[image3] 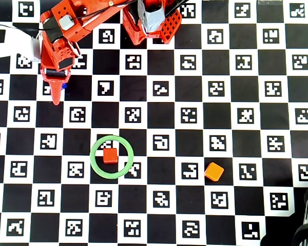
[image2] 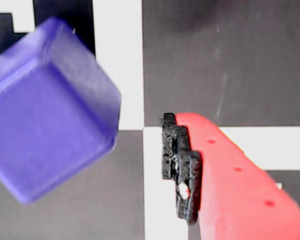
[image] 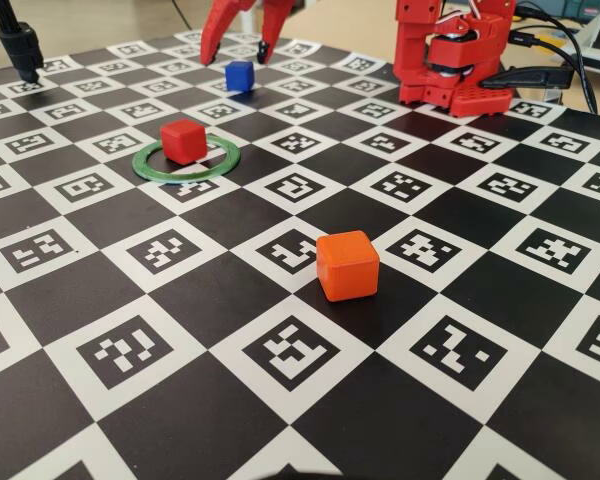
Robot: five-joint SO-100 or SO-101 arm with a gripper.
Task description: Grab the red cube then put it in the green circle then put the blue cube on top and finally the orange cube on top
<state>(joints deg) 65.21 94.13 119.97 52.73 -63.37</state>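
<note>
Green circle [image: 186, 160] is lying flat on my checkered marker board [image: 180, 330], a thin open ring, and I'm seeing the red cube [image: 183, 140] sitting squarely inside it, edges roughly along the board's squares. Orange cube [image: 347, 265], matte with rounded edges, is resting well apart, turned diagonally in the overhead view. Blue cube [image: 239, 75] is sitting at the far side, and the gripper [image: 235, 50] is hanging over it, fingers spread wide, gripping nothing.
</note>
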